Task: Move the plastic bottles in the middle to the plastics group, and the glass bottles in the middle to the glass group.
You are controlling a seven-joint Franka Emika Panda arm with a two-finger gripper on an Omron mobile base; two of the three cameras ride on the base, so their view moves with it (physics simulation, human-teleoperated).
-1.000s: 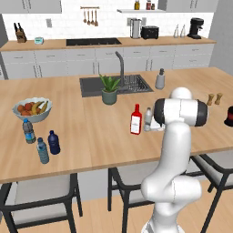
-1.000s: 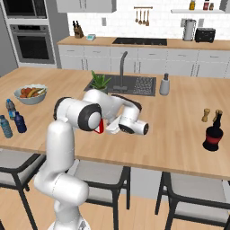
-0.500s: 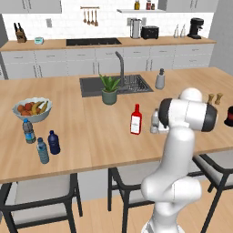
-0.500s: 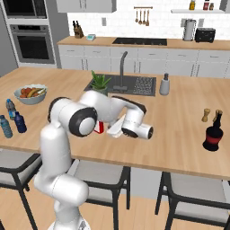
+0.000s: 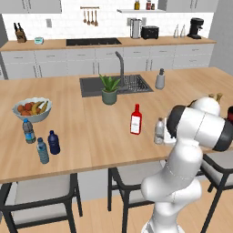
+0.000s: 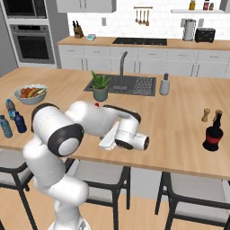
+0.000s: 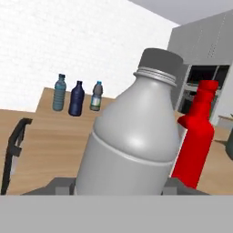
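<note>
The gripper (image 7: 119, 191) has its jaws around the clear greyish bottle (image 7: 132, 141), upright, cap up, near the counter's (image 5: 91, 136) front edge. Just beyond stands the red bottle (image 5: 135, 120); the navy bottle (image 5: 53, 142) stands at the left end.

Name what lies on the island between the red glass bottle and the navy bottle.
Bare wooden countertop: the left base view shows nothing standing between the red glass bottle and the navy bottle.
</note>
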